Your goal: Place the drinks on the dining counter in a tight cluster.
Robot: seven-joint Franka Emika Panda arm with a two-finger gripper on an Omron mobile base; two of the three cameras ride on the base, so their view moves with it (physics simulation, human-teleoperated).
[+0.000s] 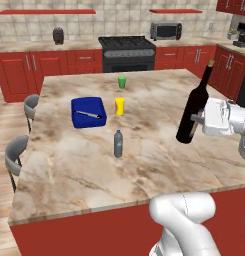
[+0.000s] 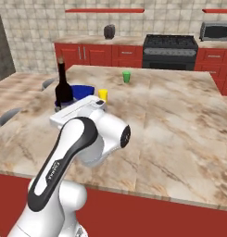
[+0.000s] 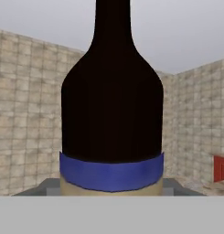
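Note:
A tall dark wine bottle (image 1: 193,107) with a blue and cream label stands slightly tilted over the right part of the dining counter (image 1: 144,167). My gripper (image 1: 196,120) is shut on its lower body from the right. In the hand view the wine bottle (image 3: 111,114) looms close between my fingers. From the right base view, the wine bottle (image 2: 63,87) rises behind my white hand, above the dining counter (image 2: 179,125). A small grey bottle (image 1: 118,144) stands upright near the counter's middle, well left of my gripper.
A blue box (image 1: 88,112), a yellow cup (image 1: 119,106) and a green cup (image 1: 122,82) stand on the counter beyond the grey bottle. Grey stools (image 1: 16,152) line its left side. A black stove (image 1: 127,52) and red cabinets run along the far wall.

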